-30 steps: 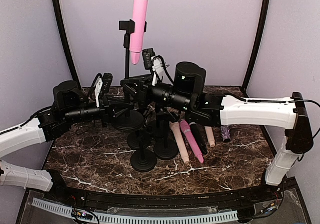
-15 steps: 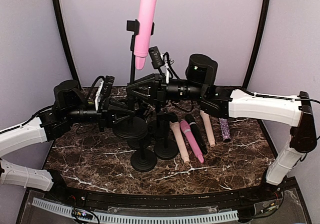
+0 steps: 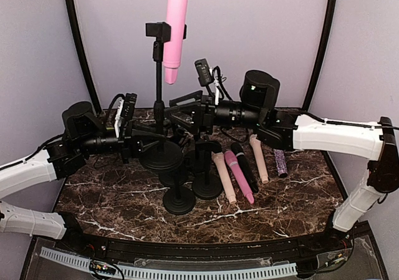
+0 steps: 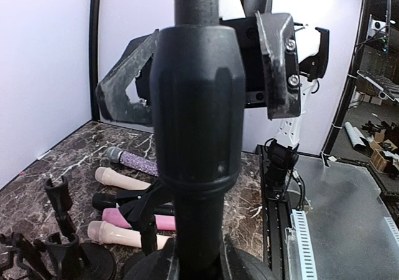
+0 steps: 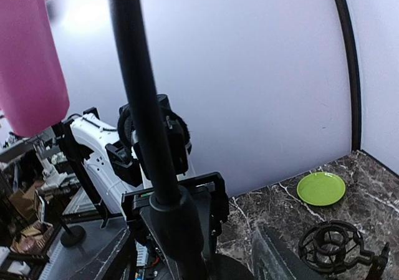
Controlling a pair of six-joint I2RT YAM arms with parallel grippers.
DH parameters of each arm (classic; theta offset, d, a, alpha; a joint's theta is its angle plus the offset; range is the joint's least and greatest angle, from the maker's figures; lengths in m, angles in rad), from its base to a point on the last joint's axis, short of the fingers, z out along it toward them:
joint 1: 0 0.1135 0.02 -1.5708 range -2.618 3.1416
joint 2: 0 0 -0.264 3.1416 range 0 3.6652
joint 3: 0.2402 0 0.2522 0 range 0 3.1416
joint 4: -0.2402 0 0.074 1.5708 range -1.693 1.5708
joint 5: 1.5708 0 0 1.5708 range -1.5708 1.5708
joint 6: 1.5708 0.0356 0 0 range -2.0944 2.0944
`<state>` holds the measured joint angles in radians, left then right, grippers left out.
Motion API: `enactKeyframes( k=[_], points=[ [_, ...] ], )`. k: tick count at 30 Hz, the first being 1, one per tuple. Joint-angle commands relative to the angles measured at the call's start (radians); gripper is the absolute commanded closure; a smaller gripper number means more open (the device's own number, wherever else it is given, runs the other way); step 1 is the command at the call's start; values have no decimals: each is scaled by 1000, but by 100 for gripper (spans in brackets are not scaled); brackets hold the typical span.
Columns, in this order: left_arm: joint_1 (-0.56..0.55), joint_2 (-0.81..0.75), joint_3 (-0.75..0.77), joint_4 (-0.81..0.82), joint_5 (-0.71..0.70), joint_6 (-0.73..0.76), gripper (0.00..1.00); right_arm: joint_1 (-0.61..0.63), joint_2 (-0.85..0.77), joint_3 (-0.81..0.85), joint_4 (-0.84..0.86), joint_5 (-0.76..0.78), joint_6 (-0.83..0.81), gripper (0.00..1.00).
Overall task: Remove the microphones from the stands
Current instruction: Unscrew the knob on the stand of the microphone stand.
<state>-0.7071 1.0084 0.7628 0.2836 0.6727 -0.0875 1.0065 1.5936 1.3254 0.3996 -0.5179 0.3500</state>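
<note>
- Microphone: pink, smooth, a long body that narrows slightly to a rounded lower end. A white band rings it near the top, and the head runs out of the top view. It sits high above the desk, gripped by the black clip at the top of the stand. Most of the body stands above the clip and the rounded end hangs below it. It leans a little, top to the right. In the right wrist view it shows only as a blurred pink mass in the upper left.
- Stand: thin black pole with a thick collar lower down and a round base held up off the desk.
- Left fingers: clenched on the pole just below the collar, one on each side, pressed against it.
- Right fingers: released and spread, one on each side of the pole at the collar, with a gap to the pole on both sides.
- Desk: dark marble. Right of the stand, five loose microphones lie in a row: beige, pink, black, beige and glittery purple.
- Short black stands cluster in front of the tall one.
- A green plate lies on the desk in the right wrist view.
</note>
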Motion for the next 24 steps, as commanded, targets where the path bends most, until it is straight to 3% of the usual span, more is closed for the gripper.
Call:
enactKeyframes(
  k=[1,10,18,24],
  points=[
    [-2,-82,-17,146,-117,-11,100,-30,-66,-56,79,104,43,27],
    [-1,-122,-34,100,-371,-14,100,-36,-82,-80,-9,449,107,15],
    [0,-103,-23,63,-431,-18,100,25,-10,0,-69,527,131,13],
    [0,-88,-23,58,-439,-25,100,103,62,95,-99,575,83,18]
  ],
)
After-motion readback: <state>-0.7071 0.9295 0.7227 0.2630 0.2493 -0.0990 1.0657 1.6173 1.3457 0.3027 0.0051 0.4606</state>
